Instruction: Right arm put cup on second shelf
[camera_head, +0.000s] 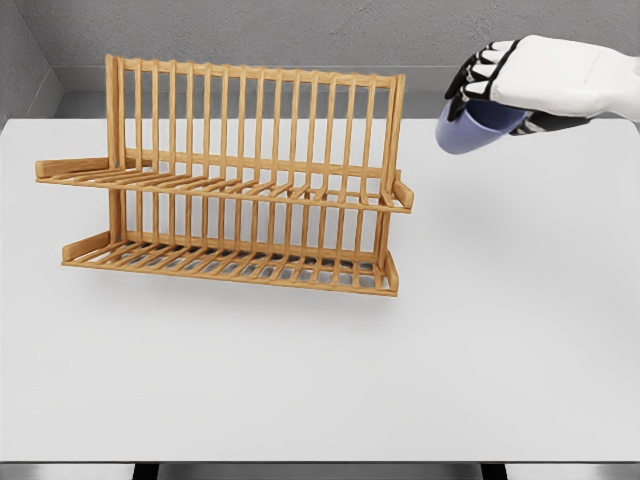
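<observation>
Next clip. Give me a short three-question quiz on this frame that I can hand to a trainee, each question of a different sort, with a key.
1. True or false: the cup already rests on a shelf of the wooden rack.
2. Multiple choice: where is the right hand relative to the rack? A) lower left of it B) upper right of it C) directly beneath it
3. Fill in: the rack stands on the white ____.

Key
1. False: the right hand holds the cup in the air, tilted, clear of the rack.
2. B.
3. table. Both of the rack's shelves hold nothing, and the left arm is not visible.
</observation>
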